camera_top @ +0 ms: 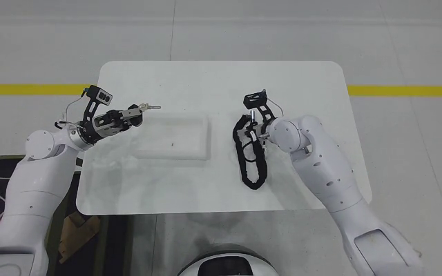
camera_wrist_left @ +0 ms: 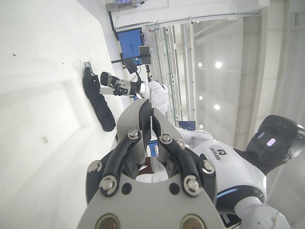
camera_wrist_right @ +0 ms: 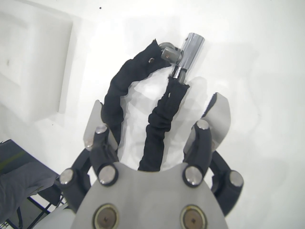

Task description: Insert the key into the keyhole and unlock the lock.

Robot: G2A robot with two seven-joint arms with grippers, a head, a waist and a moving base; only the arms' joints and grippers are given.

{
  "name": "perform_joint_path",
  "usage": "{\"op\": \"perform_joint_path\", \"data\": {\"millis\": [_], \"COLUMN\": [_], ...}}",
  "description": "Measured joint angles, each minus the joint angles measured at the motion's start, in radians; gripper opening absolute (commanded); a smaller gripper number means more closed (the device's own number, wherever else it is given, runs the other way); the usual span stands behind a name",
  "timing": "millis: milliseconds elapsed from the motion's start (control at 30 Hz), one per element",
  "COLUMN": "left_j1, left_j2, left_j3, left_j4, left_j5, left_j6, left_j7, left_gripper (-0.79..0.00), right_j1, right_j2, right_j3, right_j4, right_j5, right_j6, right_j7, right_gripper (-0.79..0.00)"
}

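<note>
Key [camera_top: 152,107] in left end effector [camera_top: 141,109], lock [camera_top: 252,172] apart

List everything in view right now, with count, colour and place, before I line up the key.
Key: one, silver, pinched in the left tool, above the table's left part.
Chain lock: one, black fabric sleeve, lying looped on the table's right part.
Lock cylinder: one, silver, at the chain lock's end, lying on the table.
Foam pad: one, white, left of the table's middle, between the arms.
Table: one, white.
Floor line: one, yellow, beyond the table.
Left tool: one, silver and black, shut on the key.
Right tool: one, silver and black, open, one chain strand between its fingers.
</note>
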Motion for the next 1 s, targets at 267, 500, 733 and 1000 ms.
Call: {"op": "perform_joint_path", "data": {"millis": [267, 500, 733, 1000], "left_j1": [0.0, 0.0, 0.0, 0.0], "left_j2": [0.0, 0.0, 0.0, 0.0], "left_j3": [0.0, 0.0, 0.0, 0.0], "left_j4": [0.0, 0.0, 0.0, 0.0], "left_j5": [0.0, 0.0, 0.0, 0.0], "left_j6": [0.0, 0.0, 0.0, 0.0], "left_j7": [0.0, 0.0, 0.0, 0.0], "left_gripper": [-0.785, -0.785, -0.785, -0.785], "right_j1": [0.007, -0.007, -0.081, -0.147], "right_j2": [-0.031, -0.047, -0.035, -0.024], "right_j3": [0.004, 0.042, 0.196, 0.291], "right_j4": [0.05, 0.038, -0.164, -0.302], "right_j5": [-0.05, -0.062, 0.036, 0.104], "right_j6": [-0.009, -0.025, -0.087, -0.117], "right_j7": [-0.018, 0.003, 0.07, 0.071], "right_gripper": [-0.785, -0.785, -0.785, -0.785]}}
